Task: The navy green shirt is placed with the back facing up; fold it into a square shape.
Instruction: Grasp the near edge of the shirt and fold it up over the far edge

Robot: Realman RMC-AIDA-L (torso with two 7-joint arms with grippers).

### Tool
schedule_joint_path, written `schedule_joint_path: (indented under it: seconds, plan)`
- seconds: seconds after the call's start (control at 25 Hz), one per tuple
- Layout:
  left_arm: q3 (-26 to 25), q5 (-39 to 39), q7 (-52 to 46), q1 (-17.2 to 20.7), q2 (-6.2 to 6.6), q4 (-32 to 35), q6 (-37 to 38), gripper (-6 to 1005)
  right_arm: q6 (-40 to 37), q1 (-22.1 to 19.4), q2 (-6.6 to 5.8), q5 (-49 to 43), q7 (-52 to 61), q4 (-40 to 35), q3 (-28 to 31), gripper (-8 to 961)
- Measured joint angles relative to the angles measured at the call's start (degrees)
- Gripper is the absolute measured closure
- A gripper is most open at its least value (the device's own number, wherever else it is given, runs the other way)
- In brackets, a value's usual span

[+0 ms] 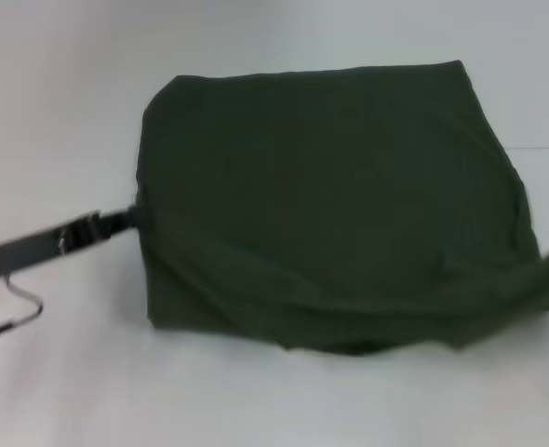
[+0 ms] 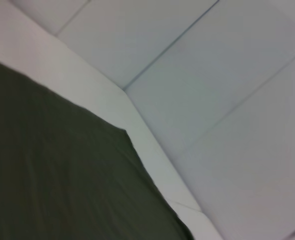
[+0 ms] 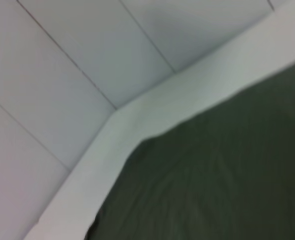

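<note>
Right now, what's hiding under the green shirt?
Under the navy green shirt only the white table shows around its edges. The left end effector reaches its left edge. Anything beneath is covered.

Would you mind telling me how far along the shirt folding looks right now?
Partway: the navy green shirt is still spread wide over the white table, its held edge up in mid-fold. In hand: the left hand sits at its left edge, the right arm at its lower right corner. Left: folding the held edge over, laying it down and letting go.
</note>
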Motion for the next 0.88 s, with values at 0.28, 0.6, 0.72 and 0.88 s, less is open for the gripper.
schedule_joint_path:
  seconds: [0.28,0.6,0.72,0.88]
  plan:
    - [0.5,-4.7,2.3,-5.8,-0.63,-0.4,-13.3,971,10.5,7.0,-1.5,2.3,0.0,3.5,-0.5,908]
    - [0.7,-14.4,13.0,-10.6,-1.11,-6.7,-28.4,970,28.9,14.9,-1.22,2.4,-1.0,7.1,-5.2,907]
    - [0.7,-17.1,18.9,-12.5,-1.72,-9.7,-33.2,971,36.1,17.5,-0.54,2.5,-2.8,9.4,-6.5,907]
    - [0.5,-21.6,28.5,-14.0,-3.88,-12.6,-39.3,971,45.8,19.9,1.0,2.5,-5.8,13.0,-7.9,908]
